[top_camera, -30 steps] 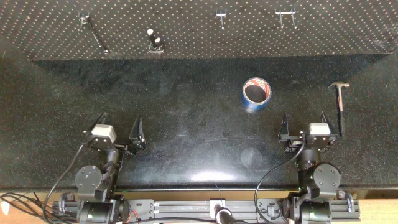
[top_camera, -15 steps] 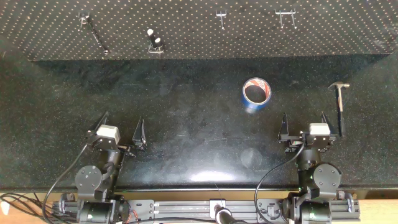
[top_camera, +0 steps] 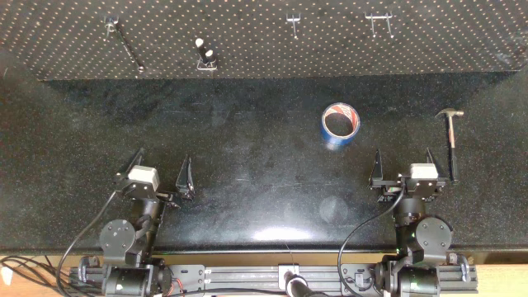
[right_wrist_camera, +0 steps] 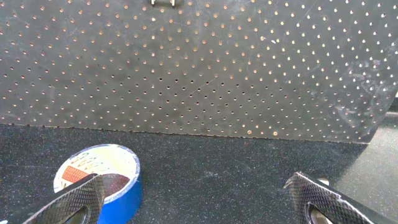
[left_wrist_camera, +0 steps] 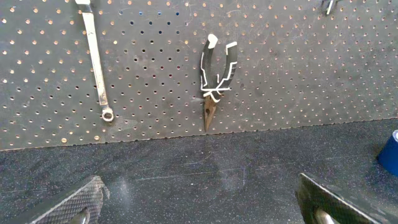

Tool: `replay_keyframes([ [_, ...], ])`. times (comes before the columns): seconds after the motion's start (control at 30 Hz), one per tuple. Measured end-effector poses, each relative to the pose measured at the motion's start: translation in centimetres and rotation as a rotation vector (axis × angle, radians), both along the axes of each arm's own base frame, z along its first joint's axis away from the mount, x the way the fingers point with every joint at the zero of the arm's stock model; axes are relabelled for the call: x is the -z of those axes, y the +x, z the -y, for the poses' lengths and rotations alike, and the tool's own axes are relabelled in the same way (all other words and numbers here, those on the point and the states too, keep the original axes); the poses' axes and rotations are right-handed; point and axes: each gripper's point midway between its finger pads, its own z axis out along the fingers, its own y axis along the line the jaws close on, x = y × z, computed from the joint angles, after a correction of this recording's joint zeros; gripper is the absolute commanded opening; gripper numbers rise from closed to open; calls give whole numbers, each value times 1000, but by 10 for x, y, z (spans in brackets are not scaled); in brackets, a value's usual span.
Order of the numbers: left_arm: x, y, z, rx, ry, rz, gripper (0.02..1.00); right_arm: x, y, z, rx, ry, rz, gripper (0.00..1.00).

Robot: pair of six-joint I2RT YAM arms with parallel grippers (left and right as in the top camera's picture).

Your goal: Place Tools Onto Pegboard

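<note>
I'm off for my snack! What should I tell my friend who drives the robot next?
Left tool: open, empty, near its base, facing the pegboard.
Right tool: open, empty, near its base.
Done: wrench and pliers hang on the pegboard.
Left: the blue tape roll sits on the table ahead of the right tool, and the hammer lies just to that tool's right. Two hooks on the pegboard's right half are bare.

Ahead of the left jaws, the wrench [left_wrist_camera: 94, 56] and the pliers [left_wrist_camera: 213, 94] hang on the pegboard [top_camera: 247, 41] — wrench to the left. On the desk [top_camera: 247, 140], the tape roll [top_camera: 338, 140] lies ahead-left of the right jaws — the hammer [top_camera: 451, 144] just beside their right.
</note>
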Motion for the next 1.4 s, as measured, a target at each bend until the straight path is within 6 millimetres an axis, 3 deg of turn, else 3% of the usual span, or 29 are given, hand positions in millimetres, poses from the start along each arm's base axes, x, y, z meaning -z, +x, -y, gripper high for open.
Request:
replay_keyframes([
  [0.27, 0, 0, 0, 0, 0, 0, 993, 7, 1, 0, 4, 34, -35, 974],
  [0.43, 0, 0, 0, 0, 0, 0, 993, 29, -9, 0, 26, 115, -285, 974],
  [0.53, 0, 0, 0, 0, 0, 0, 996, 10, -9, -1, 41, 208, -397, 976],
  [0.6, 0, 0, 0, 1, 0, 1, 996, -18, 6, 1, 54, 259, -444, 976],
  [0.73, -1, 0, 0, 2, 0, 2, 996, -23, 34, -3, 37, 323, -634, 976],
  [0.87, 0, 0, 1, 4, 0, 2, 996, -2, 58, -17, -7, 400, -914, 974],
  [1.03, -1, 0, 1, 4, 0, 2, 993, 12, 87, -42, -45, 440, -1152, 972],
  [1.4, -1, 0, 1, 5, 0, 2, 996, 40, 99, -121, -124, 294, -1478, 976],
])
